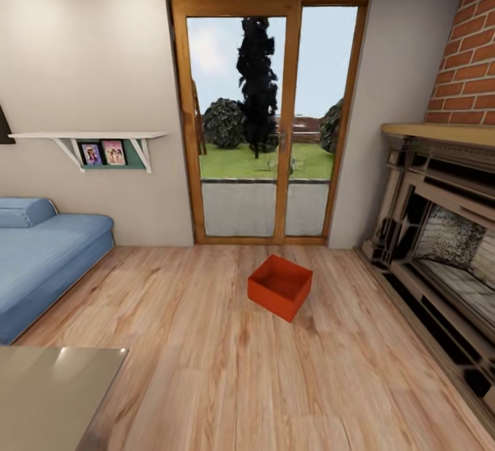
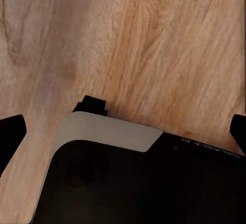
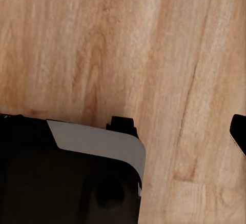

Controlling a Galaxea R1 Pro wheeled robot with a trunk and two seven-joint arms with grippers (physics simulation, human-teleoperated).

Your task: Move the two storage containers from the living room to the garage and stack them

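- We see one orange-red storage container [image 1: 280,287] sitting on the light wood plank floor [image 1: 206,368] of the living room, open at the top with no lid, and its inside looks empty.
- The container lies in front of the wood-framed glass doors [image 1: 265,121], a little to their right, turned at an angle so one corner points toward us; it stands apart from the doors and from everything else.
- It is a plain rectangular bin with straight walls, the inner floor a darker red than the brighter near walls.
- To its right is the red brick fireplace [image 1: 440,245]; the blue sofa [image 1: 41,258] stands along the left wall under a white shelf [image 1: 89,137] holding two small framed pictures [image 1: 103,153].
- A corner of the glass coffee table [image 1: 55,396] shows at the lower left of the head view.
- In the left wrist view the camera looks straight down at the planks over a dark, grey-edged robot body [image 2: 128,183]; dark finger tips [image 2: 10,131] show at both edges, so we judge the left gripper spread wide with nothing between.
- In the right wrist view we likewise look down on the planks; a single dark fingertip [image 3: 239,131] shows at one edge, and we cannot tell how that gripper stands.
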